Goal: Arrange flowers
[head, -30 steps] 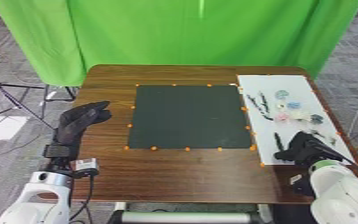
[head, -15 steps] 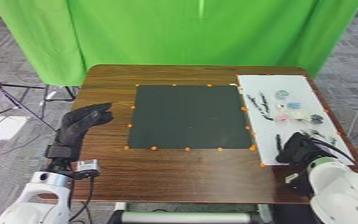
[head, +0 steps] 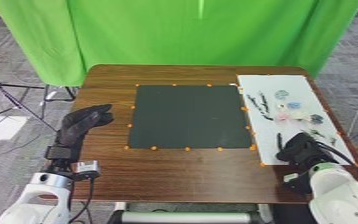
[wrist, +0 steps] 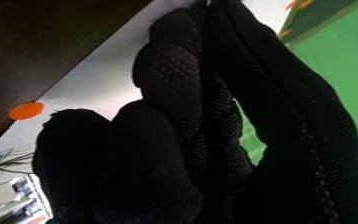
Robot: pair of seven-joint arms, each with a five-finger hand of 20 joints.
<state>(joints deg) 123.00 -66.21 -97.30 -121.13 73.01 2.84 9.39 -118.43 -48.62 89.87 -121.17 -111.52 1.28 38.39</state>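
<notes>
In the head view my right hand (head: 302,149) is over the near end of the white panel (head: 266,82), close beside a dark stem (head: 279,139). Farther up the panel lie a pale green flower (head: 281,94), a blue one (head: 294,105), a pink one (head: 282,116) and a dark teal one (head: 317,119), with dark branches (head: 254,104) to their left. My left hand (head: 84,121) is open past the dark mat's left side. In the right wrist view, my right hand (wrist: 171,130) has a thin grey-green sprig (wrist: 5,163) beside it.
A dark square mat (head: 189,117) edged with orange markers covers the table's middle. Brown wood (head: 193,172) lies nearer me. A green curtain (head: 184,32) hangs behind the far edge, and a tripod (head: 15,102) stands at the left.
My right hand has shifted slightly left and turned a little over the panel's near end. My left hand has stayed in place. The flowers lie as before.
</notes>
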